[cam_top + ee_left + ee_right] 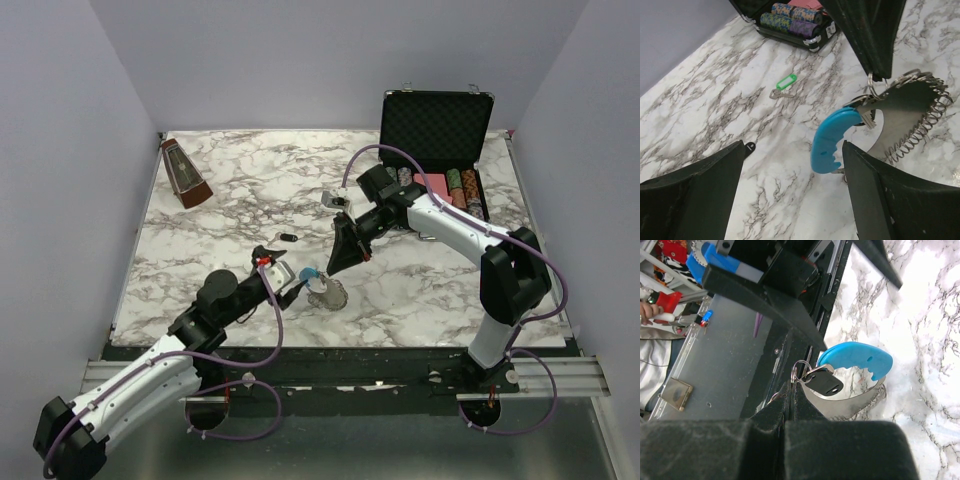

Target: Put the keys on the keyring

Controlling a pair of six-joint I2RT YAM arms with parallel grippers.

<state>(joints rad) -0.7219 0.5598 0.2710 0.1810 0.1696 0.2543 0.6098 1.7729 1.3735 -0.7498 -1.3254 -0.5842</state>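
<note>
Marble tabletop [430, 290] carried the keyring [327, 292] near its front middle. The right end effector [335, 265] was closed, pinching the small ring of a black key [826, 382] at the keyring. The left end effector [295, 283] stood open just beside the keyring's blue section. A green key [785, 82] lay farther back.

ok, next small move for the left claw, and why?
Probably back the left claw away from the light blue curved section of the silvery coiled keyring: it stands open astride that section, gripping nothing, while the shut right claw pinches the small ring of the black-headed silver key right beside it. Clearing room should help threading.
</note>
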